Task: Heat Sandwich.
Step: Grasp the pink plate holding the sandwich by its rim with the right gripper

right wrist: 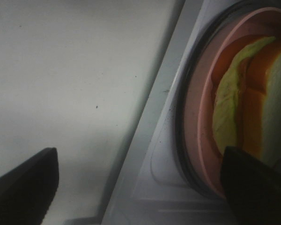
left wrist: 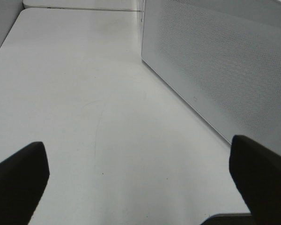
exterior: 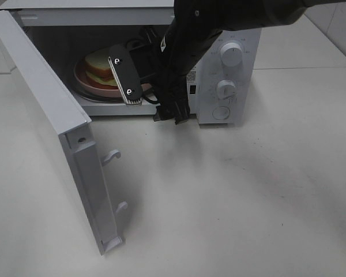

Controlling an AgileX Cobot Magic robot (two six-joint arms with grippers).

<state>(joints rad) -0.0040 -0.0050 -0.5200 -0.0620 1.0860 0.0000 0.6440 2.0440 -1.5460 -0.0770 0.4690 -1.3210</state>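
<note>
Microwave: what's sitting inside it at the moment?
A sandwich on a pink plate sits inside the open microwave. The right gripper, open, hangs in front of them, and its arm covers the cavity's right part, so anything there is hidden.

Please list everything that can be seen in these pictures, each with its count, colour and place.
microwave: 1, white, at the back of the table
door: 1, white, swung open
knobs: 2, white, on the microwave's panel
plate: 1, pink, inside the microwave
sandwich: 1, pale bread with green and orange layers, on the plate
table: 1, white, under everything
right gripper: 1, black, open, at the microwave's opening
left gripper: 1, black, open, over the table
</note>
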